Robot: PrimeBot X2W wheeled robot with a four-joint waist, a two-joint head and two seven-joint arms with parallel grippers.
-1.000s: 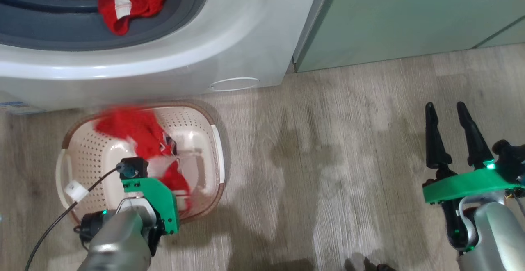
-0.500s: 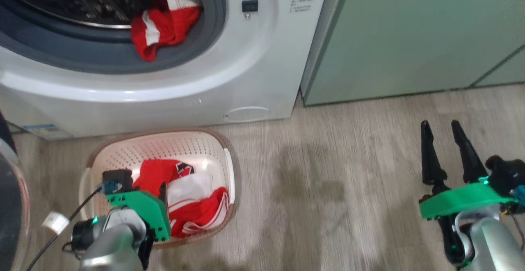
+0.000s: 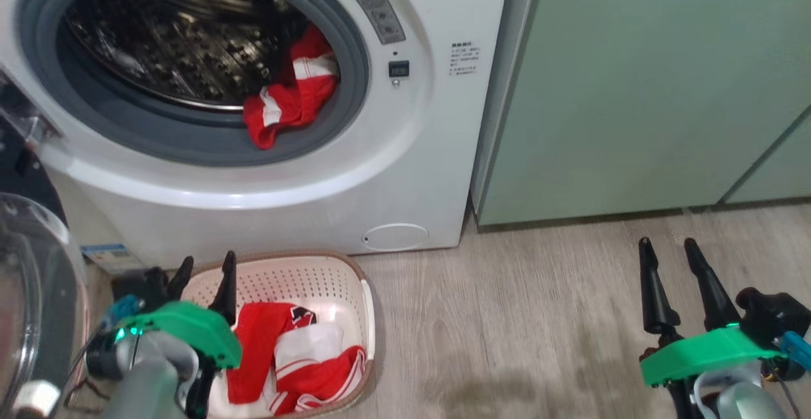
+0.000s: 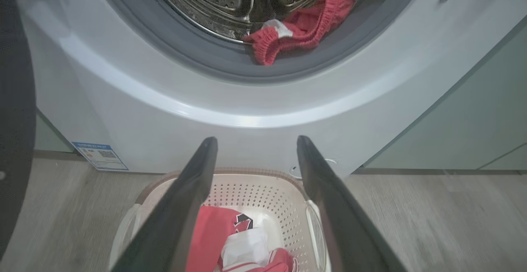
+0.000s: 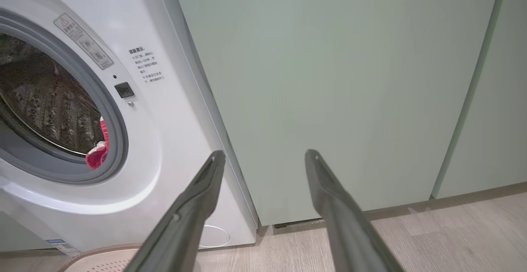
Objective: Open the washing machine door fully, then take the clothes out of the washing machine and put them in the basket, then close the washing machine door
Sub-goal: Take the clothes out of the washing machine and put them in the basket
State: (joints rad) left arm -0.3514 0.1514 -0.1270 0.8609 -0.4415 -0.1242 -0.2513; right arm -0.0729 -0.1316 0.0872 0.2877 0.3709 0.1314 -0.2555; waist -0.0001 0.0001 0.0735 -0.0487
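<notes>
While my left claw hangs wide and empty over the basket, some clothes lie inside it; one red piece drapes over the washer ring. My right claw gapes, empty, above the floor. The door stands open, left.

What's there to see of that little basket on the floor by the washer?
The basket is cream plastic, a rounded rectangle with perforated walls, a brown rim and white side handles. It stands upright on the wood-look floor, before the washing machine, below its open drum. Inside lie red and white clothes. The left gripper hangs over its left side, jaws open and empty.
</notes>
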